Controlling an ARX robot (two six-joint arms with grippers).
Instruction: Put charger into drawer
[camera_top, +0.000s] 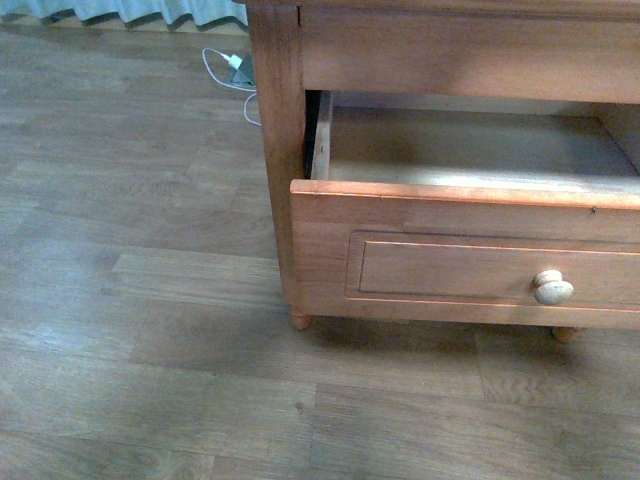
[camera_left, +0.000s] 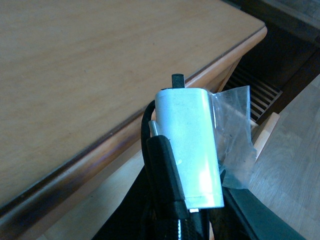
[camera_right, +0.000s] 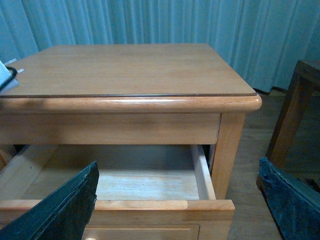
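Note:
My left gripper (camera_left: 195, 167) is shut on the charger (camera_left: 187, 135), a small rounded block that looks pale under glare, with a black stub at its top. A scrap of clear film (camera_left: 232, 135) clings to it. I hold it just off the cabinet top's front edge (camera_left: 150, 117), over pale wood below. The drawer (camera_top: 470, 270) with the round pale knob (camera_top: 553, 287) is pulled open and its floor (camera_top: 470, 150) is bare. My right gripper (camera_right: 175, 210) is open and empty, above the drawer's front (camera_right: 150, 205). Neither arm shows in the front view.
The cabinet top (camera_right: 130, 70) is bare wood. A white plug with a cable (camera_top: 235, 70) lies on the floor behind the cabinet's left leg. A dark wooden piece (camera_right: 295, 115) stands to the cabinet's right. Curtains (camera_right: 150, 20) hang behind.

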